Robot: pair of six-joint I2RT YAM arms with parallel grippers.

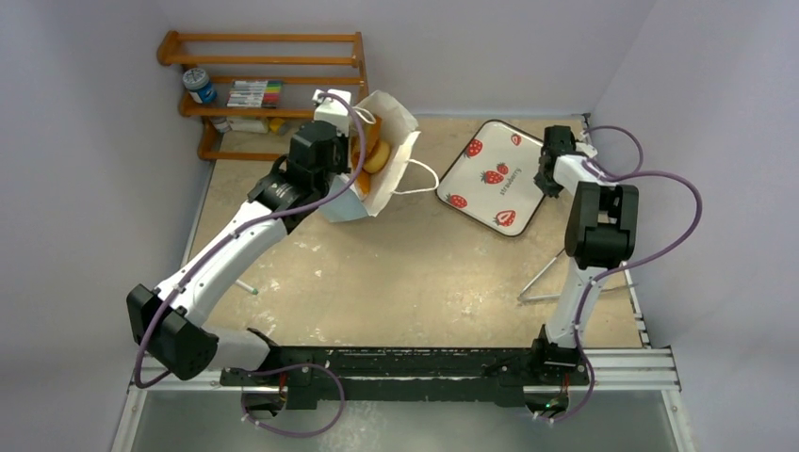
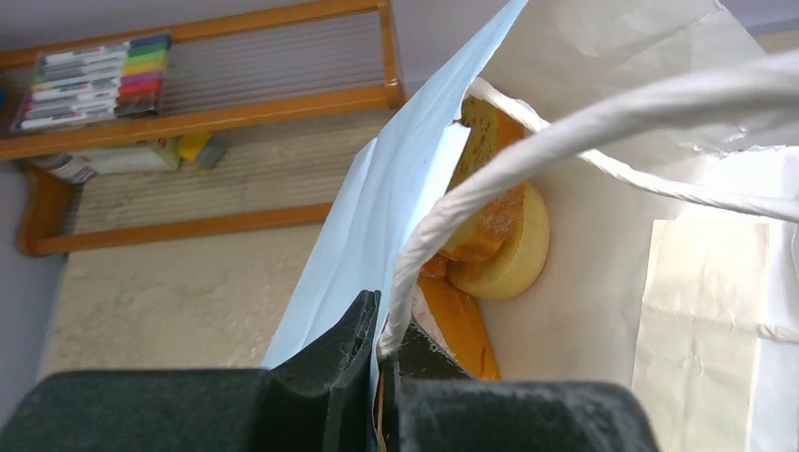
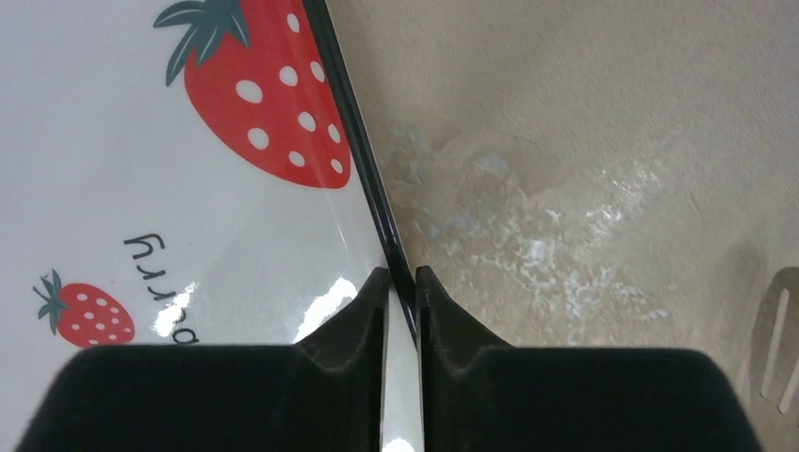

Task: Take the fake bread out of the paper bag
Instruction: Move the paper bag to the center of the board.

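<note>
Sitting inside the paper bag (image 2: 377,207), the fake bread (image 2: 490,226) is bunched against the white inner wall; a golden toast slice (image 2: 482,141) leans over a pale roll (image 2: 516,259), with more orange pieces below them. In the top view the bag (image 1: 391,179) is held up, tilted, above the back of the table (image 1: 396,282), left of centre, its mouth facing right; a white cord handle (image 1: 424,179) loops out towards the tray. The left gripper (image 2: 380,311) has its fingers pressed together on the bag's blue wall at the rim, beside where the other cord is fixed. Well apart to the right, the right gripper (image 3: 402,278) pinches the dark rim of the strawberry-print tray (image 3: 141,141). Behind the bag a wooden rack (image 1: 264,85) holds a marker set (image 1: 254,92).
</note>
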